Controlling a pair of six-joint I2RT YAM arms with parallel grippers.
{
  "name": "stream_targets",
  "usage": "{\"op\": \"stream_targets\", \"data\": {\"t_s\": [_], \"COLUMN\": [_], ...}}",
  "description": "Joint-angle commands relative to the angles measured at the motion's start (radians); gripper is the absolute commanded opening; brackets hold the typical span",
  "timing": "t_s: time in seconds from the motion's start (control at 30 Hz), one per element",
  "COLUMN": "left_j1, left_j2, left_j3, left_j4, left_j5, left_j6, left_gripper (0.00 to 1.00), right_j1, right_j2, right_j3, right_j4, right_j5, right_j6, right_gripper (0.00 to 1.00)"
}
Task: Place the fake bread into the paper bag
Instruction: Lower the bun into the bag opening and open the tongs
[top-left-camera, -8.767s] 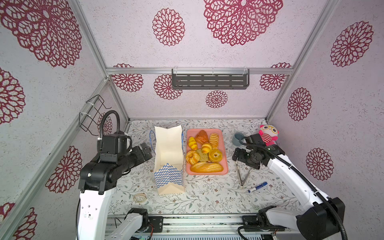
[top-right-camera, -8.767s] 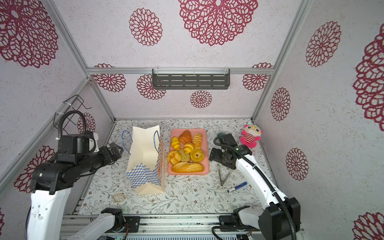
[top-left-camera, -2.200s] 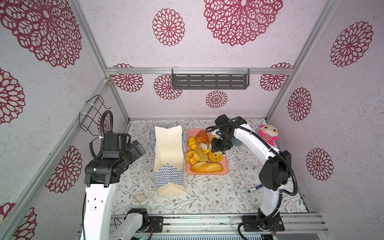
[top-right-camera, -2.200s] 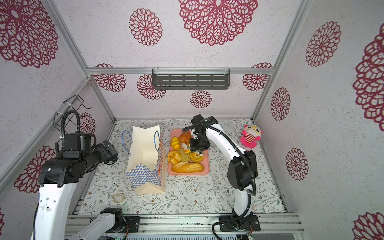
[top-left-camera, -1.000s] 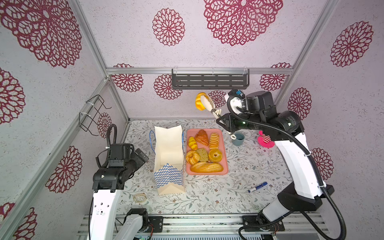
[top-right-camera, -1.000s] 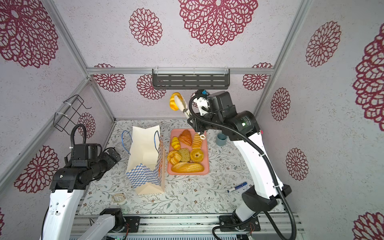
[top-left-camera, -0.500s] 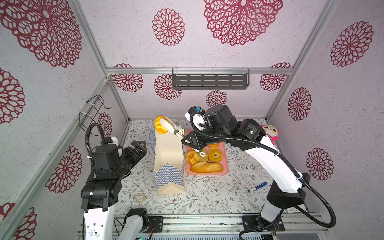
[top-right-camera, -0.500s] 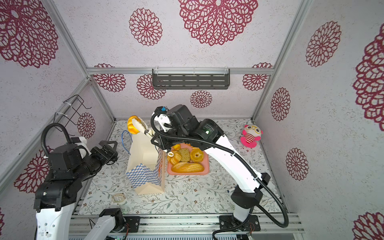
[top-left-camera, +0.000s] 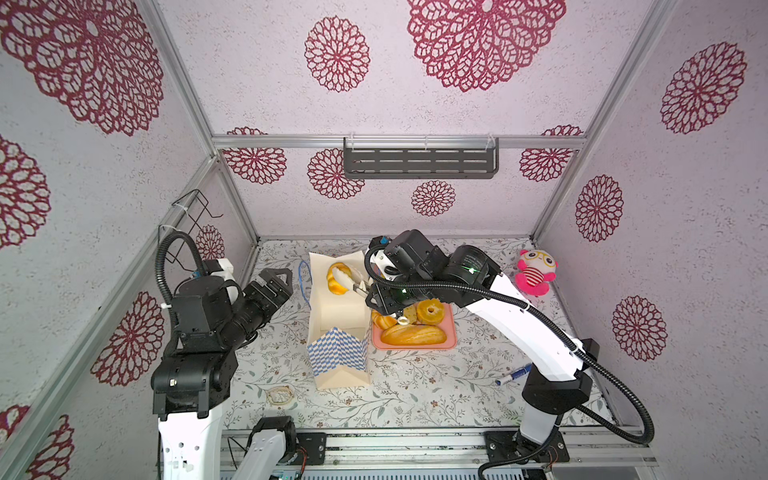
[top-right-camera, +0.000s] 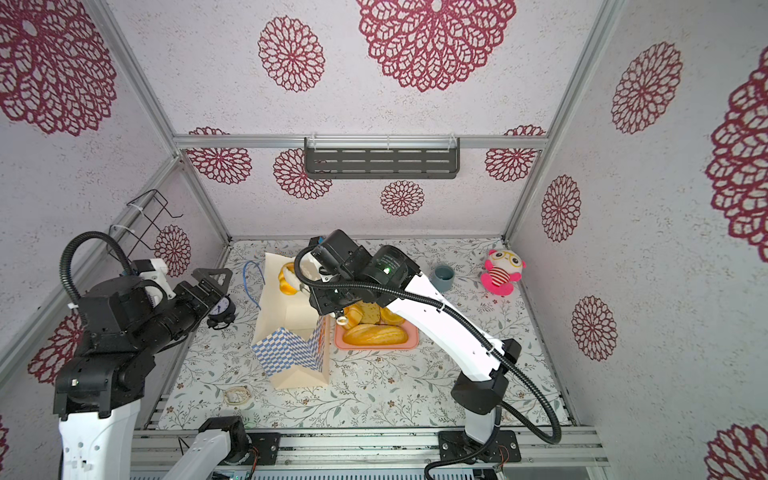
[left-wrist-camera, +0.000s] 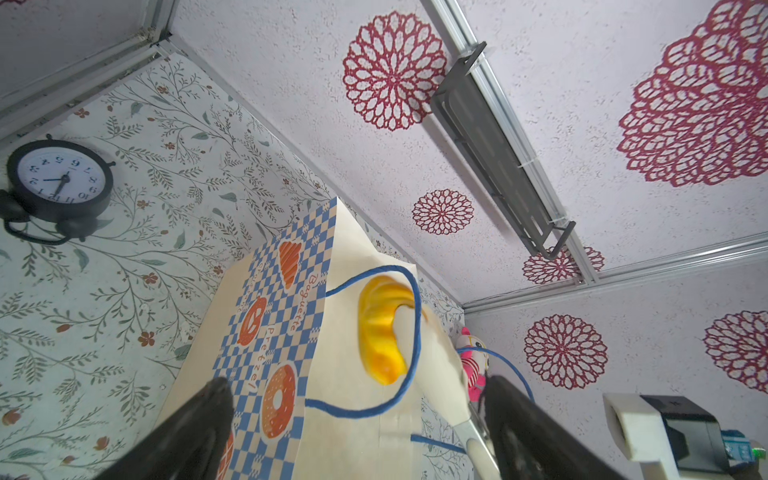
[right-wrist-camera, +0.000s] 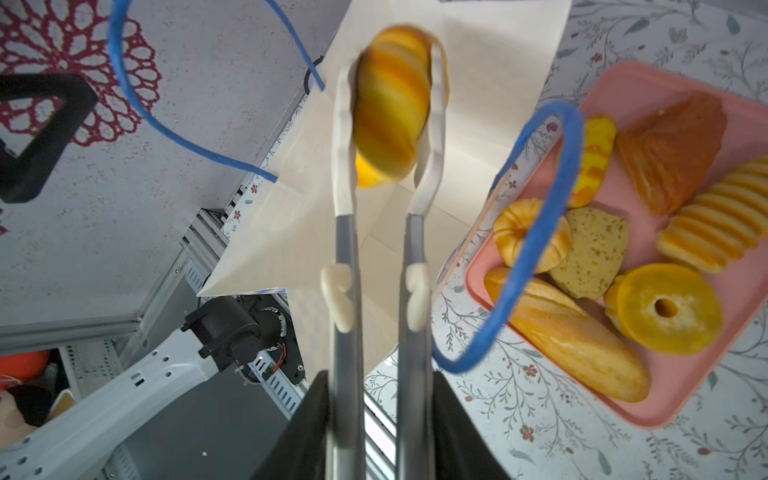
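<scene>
A: A golden croissant (right-wrist-camera: 390, 112) is seen between the white tips of the tongs (right-wrist-camera: 345, 291), right at the open mouth of the paper bag (right-wrist-camera: 478, 104). It is clamped in the right wrist view, with the tips pressing on it.

B: The tongs themselves are pinched low on their grey arms by the black fingers of the right hand (right-wrist-camera: 376, 424), which is reached across from the tray side.

A: The bag is stood upright on the floral counter (top-left-camera: 415, 395), and its blue cord handle (right-wrist-camera: 507, 299) is looped beside the tongs.

B: Just to its right the pink tray (right-wrist-camera: 648, 87) is parked. A long loaf (right-wrist-camera: 577, 345), a ring donut (right-wrist-camera: 665, 309), a speckled slice (right-wrist-camera: 590, 253), a ridged roll (right-wrist-camera: 715, 220), a fluted ring (right-wrist-camera: 519, 220) and a brown croissant (right-wrist-camera: 673, 149) are laid on it.

A: The left hand (top-left-camera: 282, 286) is held to the bag's left, apart from it, with its fingers spread wide.

B: Near that hand an alarm clock (top-right-camera: 219, 309) is set. Further right, a cup (top-right-camera: 444, 277), a pink plush toy (top-left-camera: 534, 272) and a blue marker (top-left-camera: 513, 376) are scattered on the counter.
</scene>
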Motion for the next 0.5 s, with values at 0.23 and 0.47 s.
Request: {"op": "stream_targets", "data": {"t_s": [0.23, 0.47], "left_j1": [0.0, 0.0], "left_j2": [0.035, 0.027], "left_j3": [0.0, -0.02], "left_j4": [-0.022, -0.023], "left_j5": [-0.032, -0.054], "left_j6": [0.032, 0.04], "left_gripper": [0.97, 0.97], "right_j1": [0.008, 0.006], "right_j2": [0.001, -0.081], "right_j3": [0.011, 0.038], "right_j4": [0.066, 0.186], "right_j5": [-0.021, 0.031], "right_j6": [-0.023, -0.032], "right_gripper": [0.36, 0.36]}}
